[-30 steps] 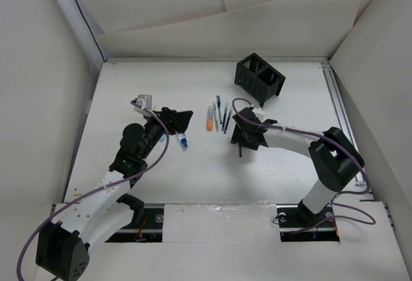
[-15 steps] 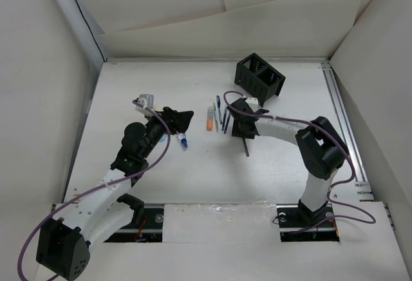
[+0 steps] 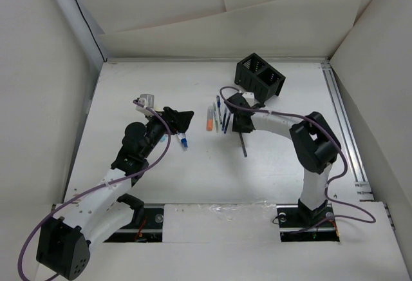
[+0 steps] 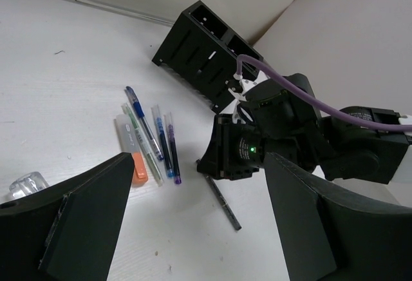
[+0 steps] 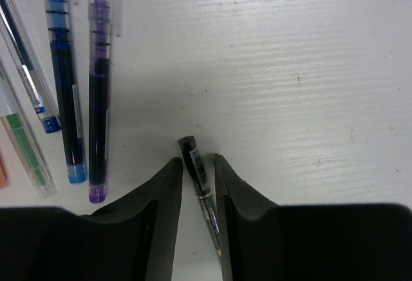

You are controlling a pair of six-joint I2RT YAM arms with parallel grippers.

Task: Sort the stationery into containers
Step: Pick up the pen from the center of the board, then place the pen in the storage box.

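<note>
**Item: dark pen** (image 5: 193, 158), one of the stationery.

**Location:** lay flat on the white tabletop (image 3: 193, 178), on its own just beside the row of pens (image 3: 219, 116). It sat nearer the arm bases than the black organiser (image 3: 259, 78) and apart from it.

**Orientation:** in the overhead view the long axis ran roughly from the near edge toward the far edge, with a slight tilt. The far end lay under the right claw (image 5: 197, 178). In the right wrist view a rounded black end pointed away from the camera, and which end was the writing tip could not be told.

**Handling (judged):** light, stiff, slim, with a smooth barrel likely to roll or slip. The claw straddled it close to the far end. A hold there would probably let the long free part swing or droop, so a pinch nearer mid-barrel, square across the axis, would likely be steadier.

**Right claw:** lowered to the tabletop with one finger on each side of the barrel and only a narrow gap. Whether the pads already pressed on the pen could not be told.

**Left claw** (image 3: 180, 121)**:** spread wide and holding nothing, over the tabletop near a white-blue marker (image 3: 183, 141).

**Neighbours:** a blue pen (image 5: 64, 100) and a purple pen (image 5: 98, 113) lay parallel to each other.
</note>
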